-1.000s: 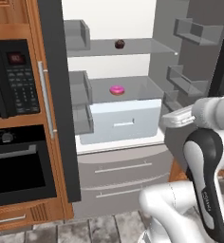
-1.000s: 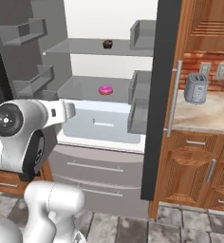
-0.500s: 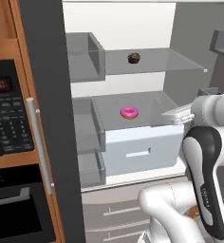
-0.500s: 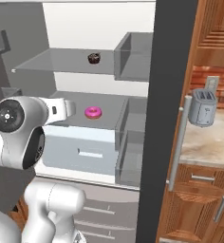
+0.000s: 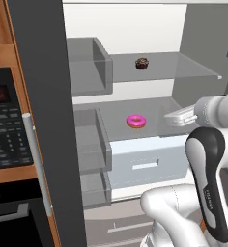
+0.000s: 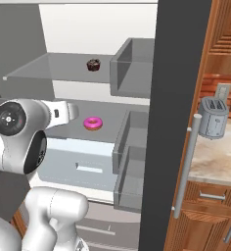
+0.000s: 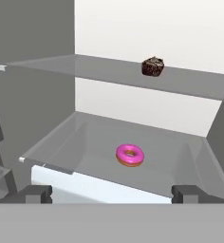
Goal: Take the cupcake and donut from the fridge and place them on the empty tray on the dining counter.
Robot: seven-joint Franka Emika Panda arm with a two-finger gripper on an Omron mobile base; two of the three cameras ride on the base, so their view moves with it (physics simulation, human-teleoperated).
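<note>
So the gripper (image 7: 111, 193) is sitting right at the mouth of the open fridge (image 5: 43, 96), fingers spread wide apart with nothing between them. You can see the two dark fingertips (image 7: 35, 193) at the bottom of the hand view, well clear of each other. In the base views the hand pokes in from the front edge of the lower shelf.

Just past that, the donut (image 7: 129, 155) lies flat on the lower grey shelf, roughly centred and pretty much straight ahead of the hand. Pink icing up, nothing near it.

Further back and one shelf up is the cupcake (image 7: 153, 66), standing upright toward the rear, a bit off to the side of the donut.

My read: this is the reach-in for the first pick, and the donut looks like the target since it's closer and lined up. Next move probably needs the hand to go forward and drop over the ring, then close across it. Tray and dining counter come later.
</note>
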